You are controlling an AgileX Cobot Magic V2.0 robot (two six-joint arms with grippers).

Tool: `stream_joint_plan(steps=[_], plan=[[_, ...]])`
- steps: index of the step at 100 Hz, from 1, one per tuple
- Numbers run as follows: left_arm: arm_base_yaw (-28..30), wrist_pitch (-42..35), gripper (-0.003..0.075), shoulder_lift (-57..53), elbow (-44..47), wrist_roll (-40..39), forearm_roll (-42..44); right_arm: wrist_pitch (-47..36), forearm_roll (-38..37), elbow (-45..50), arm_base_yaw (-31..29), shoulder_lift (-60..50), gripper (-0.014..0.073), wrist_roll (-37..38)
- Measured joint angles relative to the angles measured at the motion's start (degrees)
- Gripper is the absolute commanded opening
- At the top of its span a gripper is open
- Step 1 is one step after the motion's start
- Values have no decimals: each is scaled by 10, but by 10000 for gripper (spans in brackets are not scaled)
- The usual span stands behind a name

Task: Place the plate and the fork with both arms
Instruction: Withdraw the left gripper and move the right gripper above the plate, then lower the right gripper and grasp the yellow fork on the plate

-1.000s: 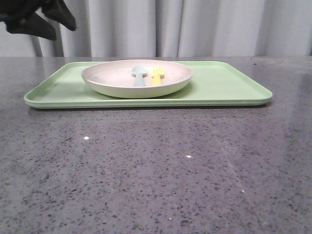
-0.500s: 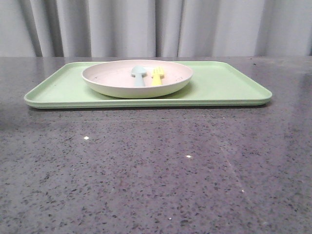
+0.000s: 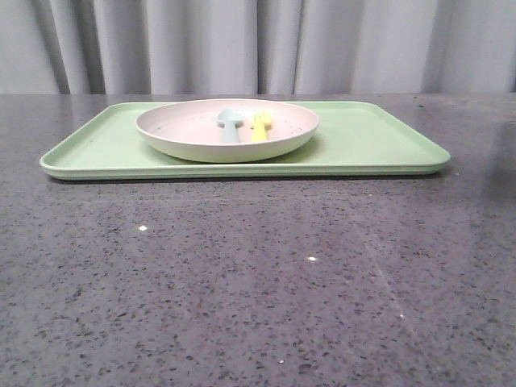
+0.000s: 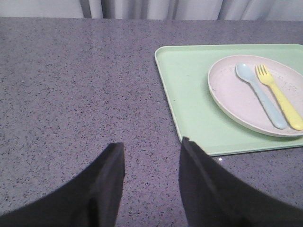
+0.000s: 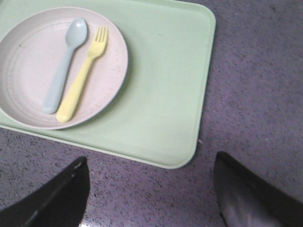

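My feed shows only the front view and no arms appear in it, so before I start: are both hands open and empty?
Observer: Yes. The left hand is open and empty, above bare table off the tray's end.
Operator: And the right one?
Observer: The right hand is open wider, also empty, near the tray's other end.
Operator: How do the utensils lie in the plate?
Observer: The fork and spoon lie side by side on the plate, heads pointing the same way, not crossing.
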Motion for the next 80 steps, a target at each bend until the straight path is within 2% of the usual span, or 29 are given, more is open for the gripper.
stream_joint_plan(steps=[23,57,80], plan=[[0,14,272,-14,7,0,1,33,2,-131,31,129,549,0],[0,15,272,-14,10,0,1,123,10,-336,39,315,549,0],[0,15,272,-14,10,0,1,166,26,-417,39,407,549,4]])
